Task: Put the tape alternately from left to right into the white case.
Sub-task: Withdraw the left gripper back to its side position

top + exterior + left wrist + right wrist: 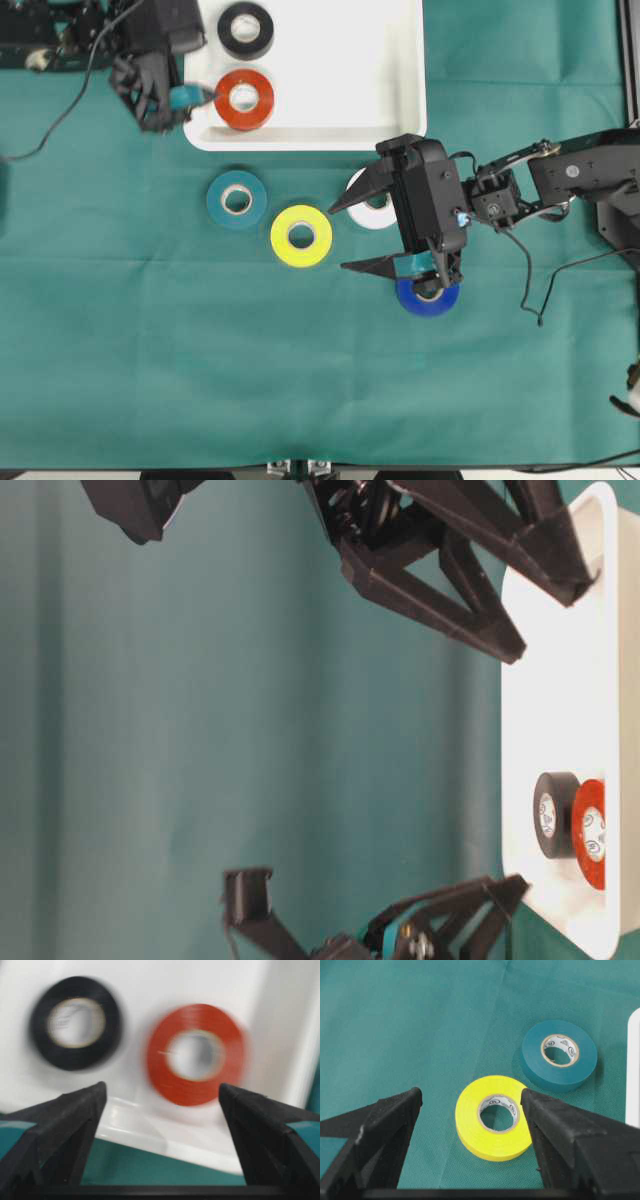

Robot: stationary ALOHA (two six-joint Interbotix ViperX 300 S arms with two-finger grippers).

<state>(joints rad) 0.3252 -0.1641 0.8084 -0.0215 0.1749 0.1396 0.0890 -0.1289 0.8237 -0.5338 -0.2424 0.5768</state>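
Observation:
The white case (340,110) lies at the back and holds a black tape roll (245,30) and a red one (244,98). On the green cloth lie teal (237,199) and yellow (301,236) rolls. White (375,215) and blue (428,297) rolls are partly under the right arm. My left gripper (190,95) is open and empty at the case's left front rim (165,1135), facing the red roll (197,1062) and black roll (75,1022). My right gripper (338,238) is open and empty just right of the yellow roll (492,1117), with the teal roll (560,1055) beyond it.
Green cloth (150,350) covers the table. A black cable (60,120) trails off the left arm, and another (530,290) hangs from the right arm. The case's right half (370,60) holds nothing.

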